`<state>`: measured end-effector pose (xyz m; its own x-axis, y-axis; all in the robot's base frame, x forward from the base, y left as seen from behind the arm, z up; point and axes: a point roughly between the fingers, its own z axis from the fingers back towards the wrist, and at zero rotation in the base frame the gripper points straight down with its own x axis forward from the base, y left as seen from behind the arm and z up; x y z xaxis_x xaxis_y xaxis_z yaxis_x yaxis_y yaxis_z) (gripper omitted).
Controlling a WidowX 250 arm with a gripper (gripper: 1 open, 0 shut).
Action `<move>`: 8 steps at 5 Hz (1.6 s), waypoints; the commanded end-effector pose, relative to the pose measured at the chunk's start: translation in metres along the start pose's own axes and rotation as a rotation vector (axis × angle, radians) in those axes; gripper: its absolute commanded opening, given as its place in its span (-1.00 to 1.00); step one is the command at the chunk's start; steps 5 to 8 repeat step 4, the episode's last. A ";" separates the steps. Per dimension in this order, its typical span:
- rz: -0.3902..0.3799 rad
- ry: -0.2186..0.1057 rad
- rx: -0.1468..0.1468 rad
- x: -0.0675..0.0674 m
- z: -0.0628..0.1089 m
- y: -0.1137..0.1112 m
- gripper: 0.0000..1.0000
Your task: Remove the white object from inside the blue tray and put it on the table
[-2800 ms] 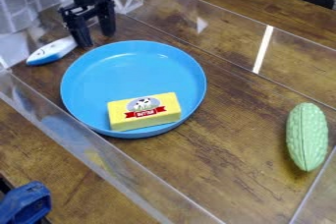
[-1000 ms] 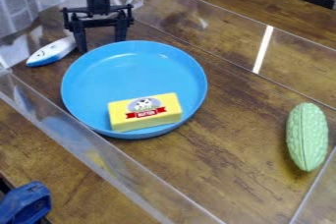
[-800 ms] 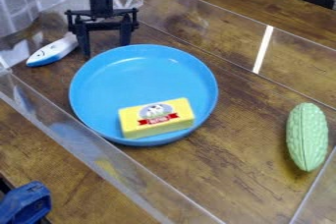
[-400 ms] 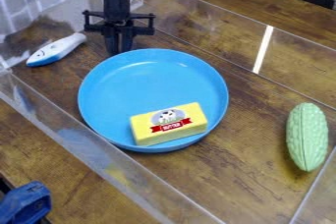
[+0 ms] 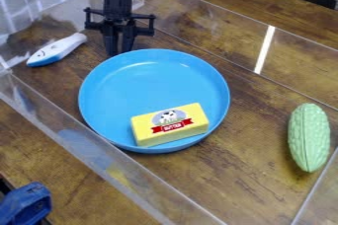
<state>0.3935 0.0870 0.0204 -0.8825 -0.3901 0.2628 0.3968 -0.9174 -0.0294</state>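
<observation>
The blue tray (image 5: 119, 106) lies in the middle of the table (image 5: 251, 81), with a yellow butter block (image 5: 172, 124) inside it near the front. The white object (image 5: 55, 49) rests on the table outside the tray, to its left. My gripper (image 5: 117, 43) points down at the tray's far left rim. Its dark fingers (image 5: 109, 39) are drawn close together right at that rim and seem to pinch it. The fingertips blend into the rim's edge.
A green bumpy vegetable (image 5: 310, 136) lies at the right. A clear raised edging (image 5: 79, 135) runs along the table's front left side. A blue item (image 5: 20, 205) sits below the table at the bottom left corner.
The fingers went from spread wide to nearly together, and the gripper shifted right. The tray slid right and toward the front, and the butter slid with it.
</observation>
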 end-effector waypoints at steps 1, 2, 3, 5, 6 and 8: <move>-0.041 0.022 -0.004 0.000 0.009 -0.004 1.00; -0.069 0.027 -0.007 -0.009 0.019 -0.011 -1.00; -0.104 0.035 -0.015 -0.018 0.028 -0.018 1.00; -0.214 0.054 -0.041 -0.029 0.041 -0.023 -1.00; -0.214 0.054 -0.041 -0.029 0.041 -0.023 -1.00; -0.214 0.054 -0.041 -0.029 0.041 -0.023 -1.00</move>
